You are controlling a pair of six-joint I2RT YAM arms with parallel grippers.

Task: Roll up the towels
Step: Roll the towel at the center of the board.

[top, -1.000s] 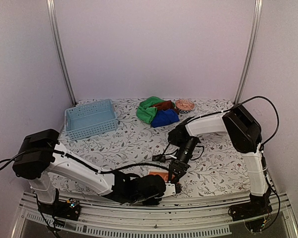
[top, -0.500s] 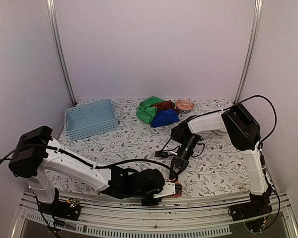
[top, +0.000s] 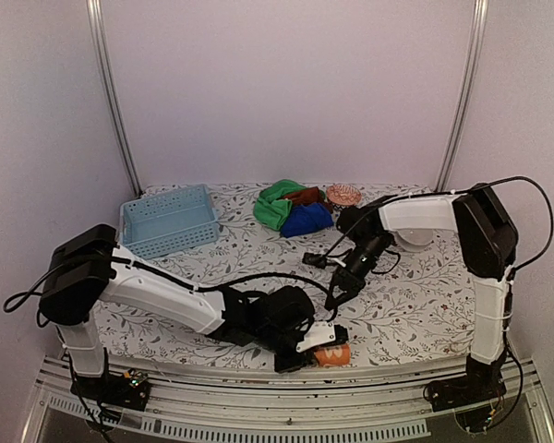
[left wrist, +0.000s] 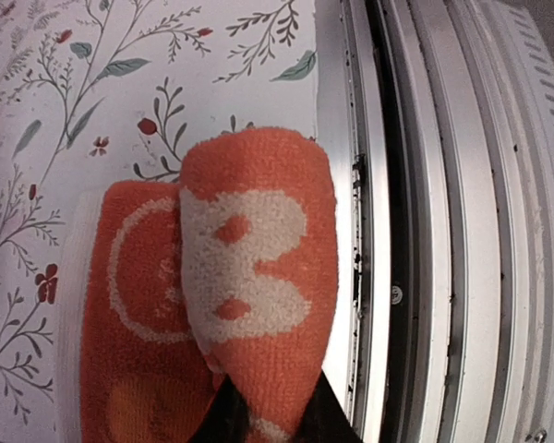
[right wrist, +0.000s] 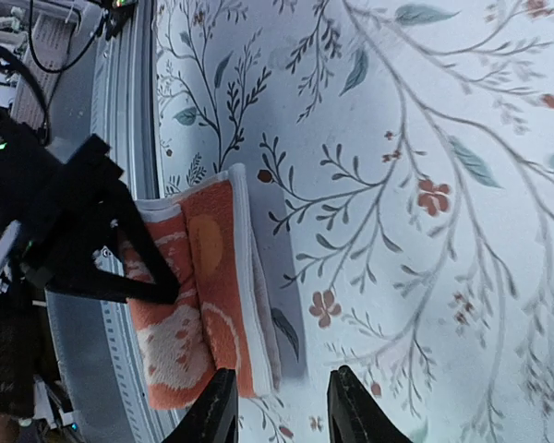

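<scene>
The orange towel (top: 335, 354) lies at the near edge of the table (top: 258, 268), right of centre, just beside the metal rail. It is folded into a strip whose long axis appears to run left to right, parallel to that edge.

The left gripper (top: 316, 340) is closed narrow on a raised fold of this towel. In the left wrist view the cloth stands up from between the fingertips. The right gripper (top: 338, 297) hangs over bare table on the far side of the towel, near but apart. Its jaws stand partly open with nothing between them. The left arm is therefore the nearer one. A further roll would have to travel along the strip, not across it.

Count:
- Towels: four. One orange at the near edge, plus a green towel (top: 275, 205), a blue towel (top: 307, 221) and a rust-brown towel (top: 305, 195) heaped together at the far side.
- Basket (top: 166, 242): one, far left.
- Bowl (top: 343, 195): one, just right of the heap.
</scene>
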